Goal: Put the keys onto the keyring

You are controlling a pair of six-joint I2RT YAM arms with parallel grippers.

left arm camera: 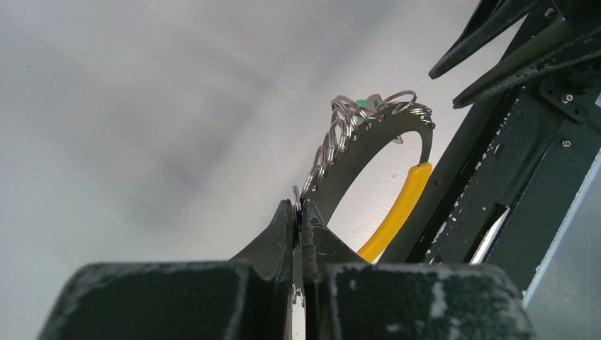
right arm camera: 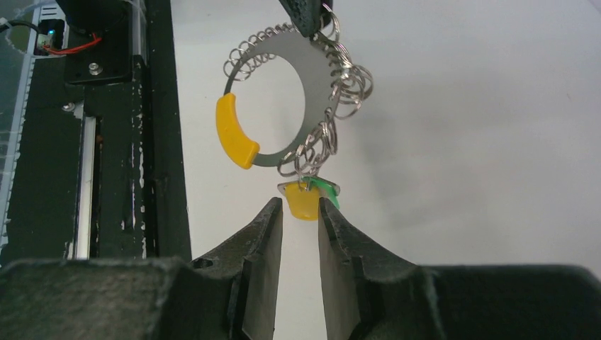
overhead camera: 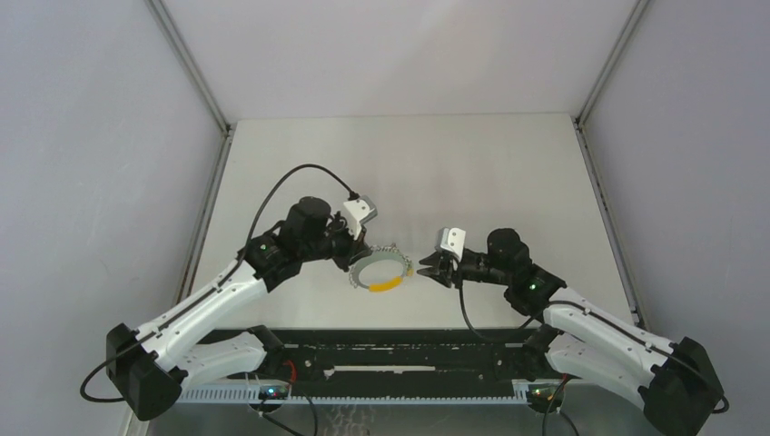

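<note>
The keyring (right arm camera: pixel 312 78) is a flat grey ring with several small wire loops along its rim and a yellow sleeve (right arm camera: pixel 234 131) on one arc. It hangs above the table between the arms, and my left gripper (left arm camera: pixel 298 209) is shut on its rim (left arm camera: pixel 354 152). From its small loops hang the keys: the yellow-headed key (right arm camera: pixel 305 202), with the green-headed key (right arm camera: pixel 327 188) just behind it. My right gripper (right arm camera: pixel 299 205) has its fingertips open at the yellow head. In the top view the keyring (overhead camera: pixel 377 272) sits between the left gripper (overhead camera: pixel 356 259) and the right gripper (overhead camera: pixel 423 269).
The black base rail (overhead camera: pixel 399 350) runs along the near edge, close below the ring (right arm camera: pixel 106 142). Grey walls enclose the white table (overhead camera: pixel 409 173) at the left, right and back. The right arm's black fingers (left arm camera: pixel 496 35) show at the top right of the left wrist view.
</note>
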